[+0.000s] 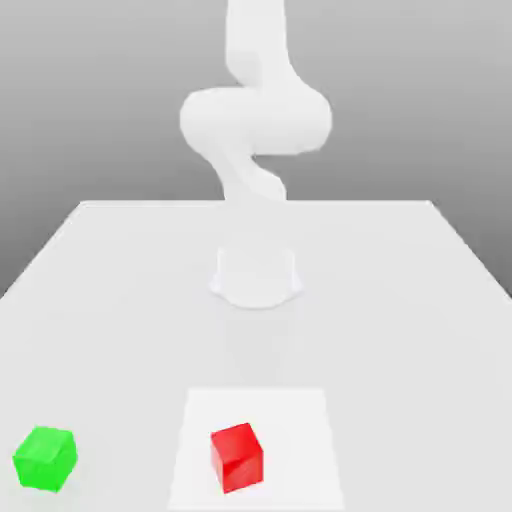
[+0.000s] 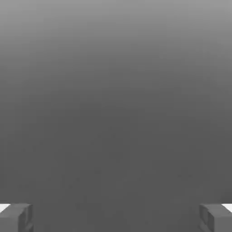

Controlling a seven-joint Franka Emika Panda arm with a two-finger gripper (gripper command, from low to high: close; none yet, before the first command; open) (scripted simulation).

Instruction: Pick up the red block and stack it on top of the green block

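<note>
So, progress check: 0 of 1 blocks stacked. The red cube-shaped block with a smooth, maybe plastic look (image 1: pixel 237 460) is sitting on the flat white square (image 1: pixel 300 435), a bit to the exterior view's left of its middle and closer to the square's near edge than its far edge. It's turned at an angle to those edges too.

The bright green cube-shaped block, similar material by the look of it (image 1: pixel 45 459), is on the pale smooth worktop (image 1: pixel 120 340), well off the square's edge on the exterior view's left and a long way from the worktop's far edge. Top face is bare, nothing stacked on it.

The 2-finger gripper (image 2: pixel 116 218) is spread wide in the hand view, fingers way out to either side and nothing held between them. The glossy white robot arm (image 1: pixel 255 120) rises over the worktop, well apart from both blocks.

So imo basically everything's left to do: get over to the red block, line up with its angled sides, grip, lift, carry it across, set it squarely on the green, let go. I'd watch that twist, a crooked grab could mean a crooked stack.
</note>
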